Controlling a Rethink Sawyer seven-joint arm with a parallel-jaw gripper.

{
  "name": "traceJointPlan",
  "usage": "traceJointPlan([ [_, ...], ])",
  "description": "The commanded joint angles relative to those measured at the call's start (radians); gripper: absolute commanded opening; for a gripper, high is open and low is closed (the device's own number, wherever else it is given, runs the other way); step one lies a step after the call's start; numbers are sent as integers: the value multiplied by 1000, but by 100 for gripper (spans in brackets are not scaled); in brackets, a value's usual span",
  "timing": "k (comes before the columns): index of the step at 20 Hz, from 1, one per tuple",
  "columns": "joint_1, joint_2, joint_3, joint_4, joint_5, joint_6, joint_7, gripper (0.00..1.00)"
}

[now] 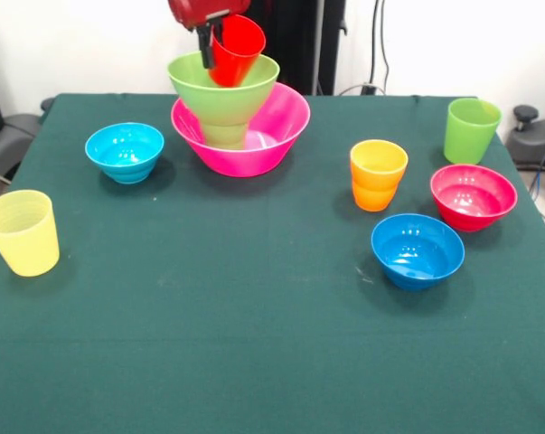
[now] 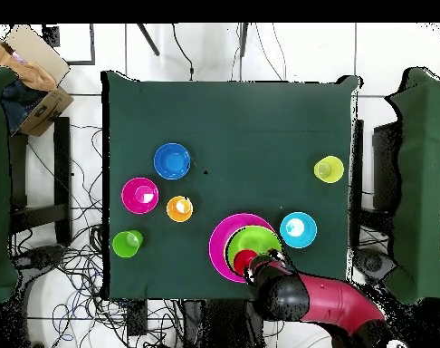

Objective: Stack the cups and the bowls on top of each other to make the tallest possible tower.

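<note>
- The tower (image 1: 239,113) is standing at the far middle of the tabletop (image 1: 254,344), just below the arm: a large pink bowl (image 1: 277,136), a small green cup (image 1: 225,134) sitting mouth-up inside it, and a lime green bowl (image 1: 200,90) resting upright on that cup.
- The red cup (image 1: 239,47) is tilting over the lime green bowl, its base dipping inside the bowl's rim; whether it is touching the bowl's floor is unclear.
- The hand (image 1: 209,45) is gripping the red cup's rim, one dark finger showing outside the wall, so it is closed on the cup.
- Judged from this, the step under way is placing the red cup into the top bowl; the next move is calling for levelling the cup, settling it centrally, then opening without nudging the narrow stack.
- Spread around and waiting: a light blue bowl (image 1: 125,151) near the tower, a pale yellow cup (image 1: 22,232) at one edge, and on the other side an orange cup (image 1: 378,174), a magenta bowl (image 1: 473,195), a darker blue bowl (image 1: 418,250) and a taller lime green cup (image 1: 472,130), all upright and apart.
</note>
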Motion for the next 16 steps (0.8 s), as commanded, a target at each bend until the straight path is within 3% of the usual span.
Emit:
traceJointPlan([
  [1,21,55,11,-6,-45,-18,129,0],
  [16,-20,28,59,-4,-47,31,68,0],
])
